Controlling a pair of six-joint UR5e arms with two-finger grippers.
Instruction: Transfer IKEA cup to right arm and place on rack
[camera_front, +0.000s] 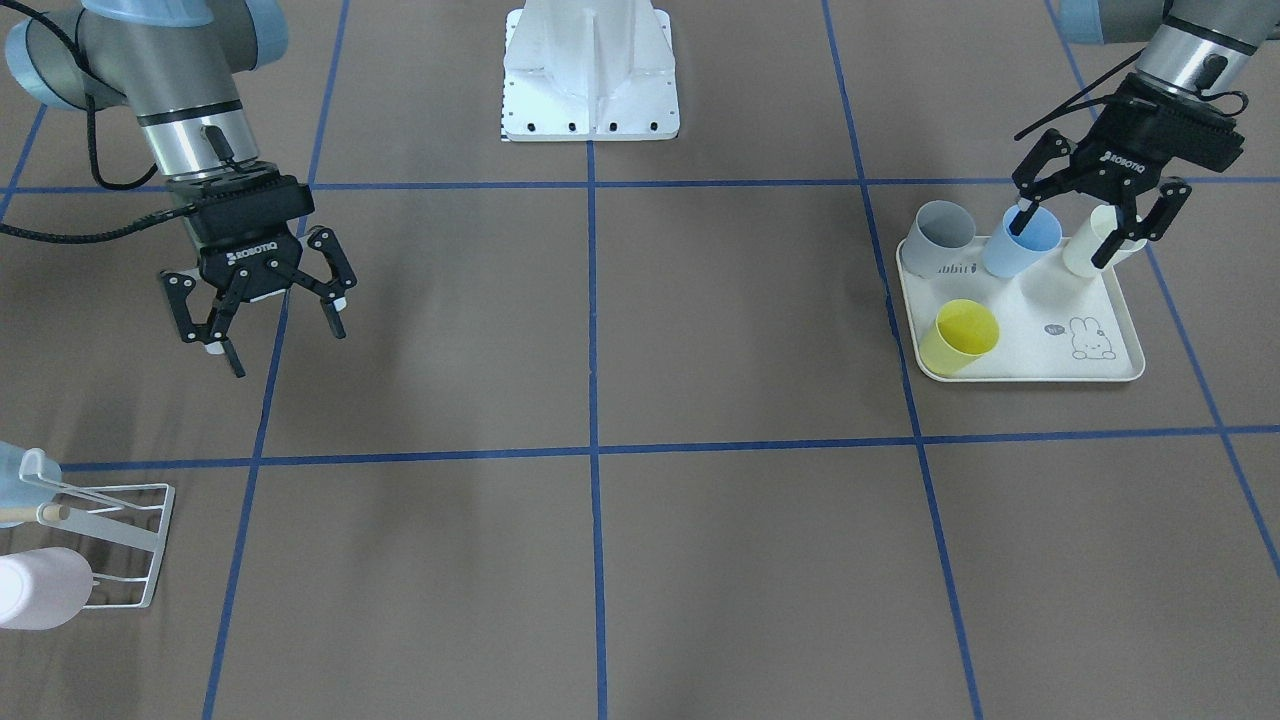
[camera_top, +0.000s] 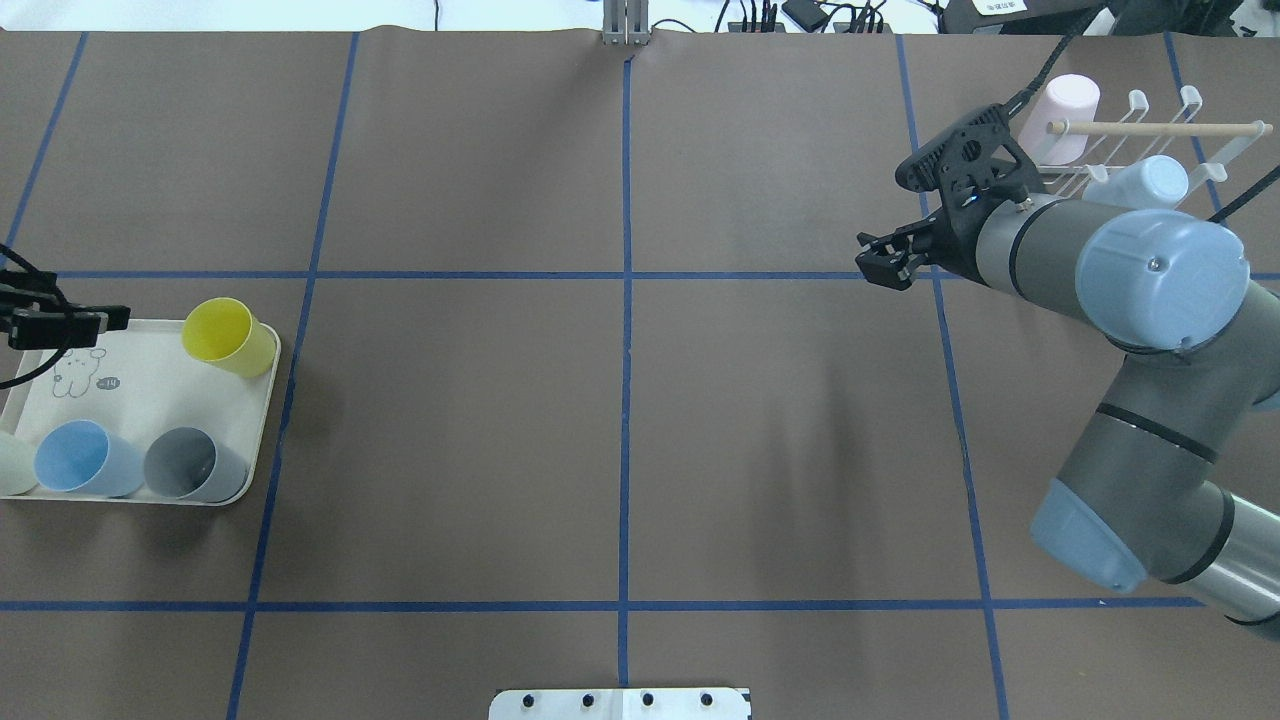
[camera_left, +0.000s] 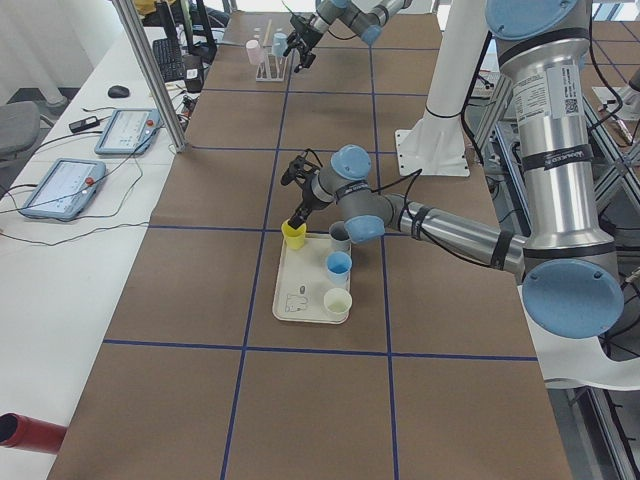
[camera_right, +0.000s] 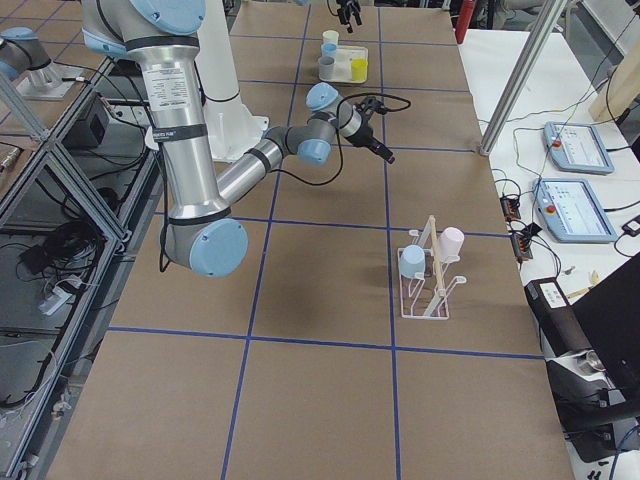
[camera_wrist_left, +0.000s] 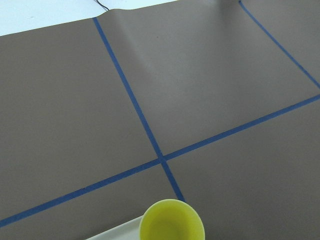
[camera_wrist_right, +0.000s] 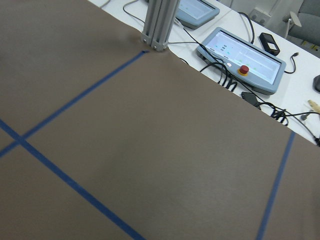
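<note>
At the table's left end, your robot's left gripper (camera_front: 1060, 247) hangs above the cream rectangular rabbit-print tray (camera_front: 1030, 377), jaws spread wide and holding nothing. Four plastic tumblers stand on that tray: a yellow cup (camera_front: 965, 335) alone at one end, and a grey cup (camera_front: 940, 235), a light-blue cup (camera_front: 1020, 245) and a cream cup (camera_front: 1085, 250) in a row at the other. In the front-facing view the black fingers (camera_front: 1030, 215) overlap the light-blue and cream cups. The left side view puts the gripper over the yellow cup, and the left wrist view shows that cup at its bottom edge. You cannot tell from these which cup it is lined up with, and none is gripped.

Across the brown paper-covered table (camera_front: 700, 320) with its blue tape grid, the silver-grey right arm (camera_front: 170, 80) holds the right gripper (camera_front: 287, 348) above bare table, jaws likewise apart and empty. The small white wire rack (camera_front: 120, 540) with its wooden peg stands well apart from the tray, nearer this gripper. It carries a pale-blue cup (camera_top: 1140, 185) and a pink cup (camera_top: 1065, 115).
</note>
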